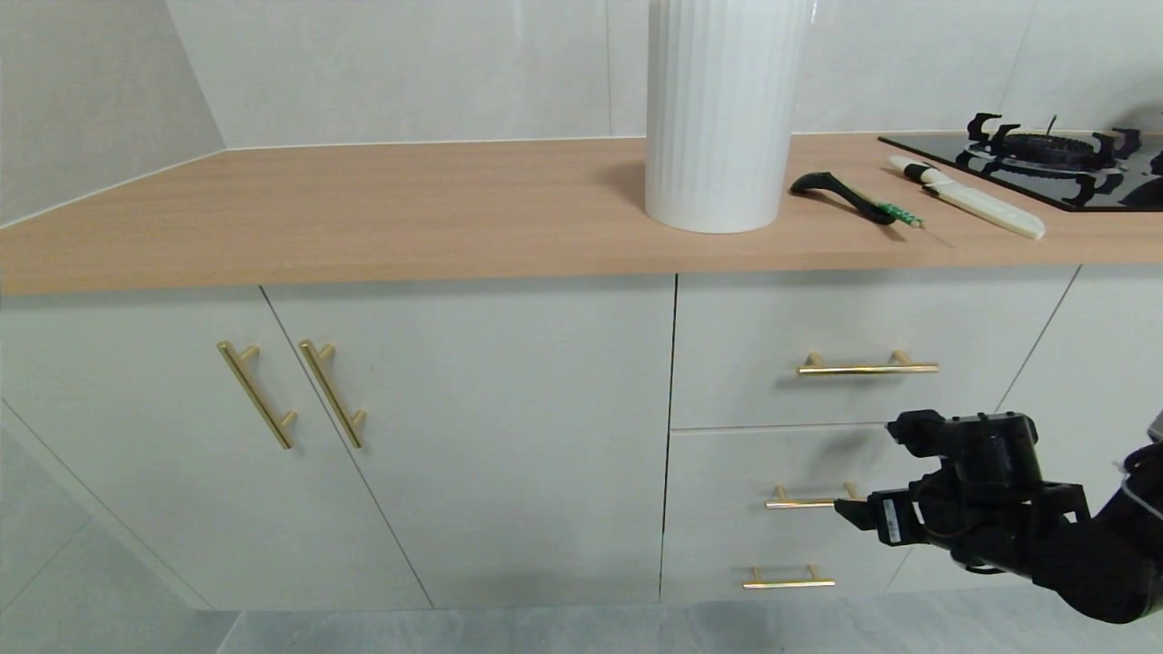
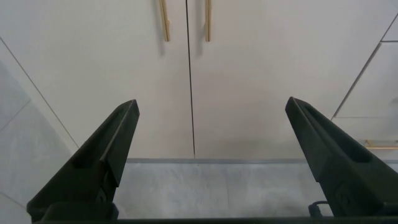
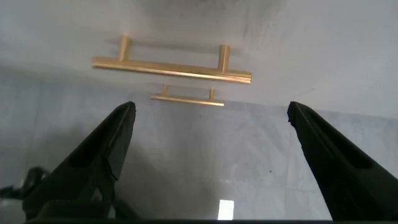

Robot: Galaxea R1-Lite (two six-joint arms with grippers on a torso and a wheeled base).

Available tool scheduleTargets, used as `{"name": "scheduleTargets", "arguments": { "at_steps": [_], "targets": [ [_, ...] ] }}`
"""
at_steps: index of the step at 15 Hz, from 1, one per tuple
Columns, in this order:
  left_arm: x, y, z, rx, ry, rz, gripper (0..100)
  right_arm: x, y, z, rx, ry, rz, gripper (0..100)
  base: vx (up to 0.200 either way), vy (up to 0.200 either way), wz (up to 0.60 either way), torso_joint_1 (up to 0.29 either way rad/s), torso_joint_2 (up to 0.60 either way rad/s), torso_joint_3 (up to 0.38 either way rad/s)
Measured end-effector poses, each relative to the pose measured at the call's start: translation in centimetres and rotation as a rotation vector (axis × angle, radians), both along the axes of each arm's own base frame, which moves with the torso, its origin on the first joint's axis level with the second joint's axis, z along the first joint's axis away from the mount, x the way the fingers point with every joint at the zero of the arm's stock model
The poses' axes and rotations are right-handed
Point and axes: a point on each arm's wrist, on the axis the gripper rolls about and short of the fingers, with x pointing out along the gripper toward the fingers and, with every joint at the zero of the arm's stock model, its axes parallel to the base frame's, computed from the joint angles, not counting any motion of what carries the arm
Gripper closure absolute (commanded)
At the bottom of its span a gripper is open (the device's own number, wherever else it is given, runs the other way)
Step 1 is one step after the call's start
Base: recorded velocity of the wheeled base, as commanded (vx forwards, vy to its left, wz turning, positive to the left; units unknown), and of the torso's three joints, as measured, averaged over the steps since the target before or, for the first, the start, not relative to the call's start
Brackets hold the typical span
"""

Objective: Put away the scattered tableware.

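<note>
Worktop (image 1: 363,209): wood-grain laminate, matte, long straight front edge, pale tiled wall behind.
Ribbed vessel (image 1: 718,109): tall white cylinder w/ vertical fluting, glossy, upright mid-worktop, right of centre.
Black-handled utensil (image 1: 840,195): curved black grip w/ a green knurled section at the tip end. Lies flat just right of the vessel, angled toward the front edge; exact type can't tell.
Knife (image 1: 968,197): cream-white blade, white handle w/ dark band. Lies flat betw. the utensil and the hob, near the right end of the worktop, tip toward the front edge. Near the utensil, not touching.
Hob (image 1: 936,145): black glass panel at the back-right corner, black cast grate on it.
Cabinet doors: flat pale matte fronts, two slim brass bar handles (image 1: 257,393) side by side.
Drawers: three stacked under the tableware, all closed, each w/ a horizontal brass bar; top handle (image 1: 868,368), middle handle (image 1: 809,501), bottom handle (image 1: 789,581).
Right gripper (image 1: 872,468): black, fingers spread wide, nothing held. Sits in front of the middle drawer by the right end of its bar, not on it.
Left gripper (image 2: 211,102): black tapered fingers, spread wide, nothing held. Faces the seam betw. the two cabinet doors, low near the grey floor.
</note>
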Motion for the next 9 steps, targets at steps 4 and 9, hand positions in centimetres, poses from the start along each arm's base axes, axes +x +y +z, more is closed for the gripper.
{"name": "scheduleTargets", "arguments": {
  "at_steps": [4, 9],
  "targets": [
    [0.0, 0.0, 0.0, 0.0, 0.0, 0.001, 0, 2.1, 0.2, -3.0, -0.015, -0.123, -0.099, 0, 0.0, 0.0, 0.0, 0.0, 0.0, 0.0],
    [0.0, 0.0, 0.0, 0.0, 0.0, 0.0, 0, 3.0, 0.5, -5.4, -0.019, -0.095, -0.135, 0, 0.0, 0.0, 0.0, 0.0, 0.0, 0.0]
  ]
}}
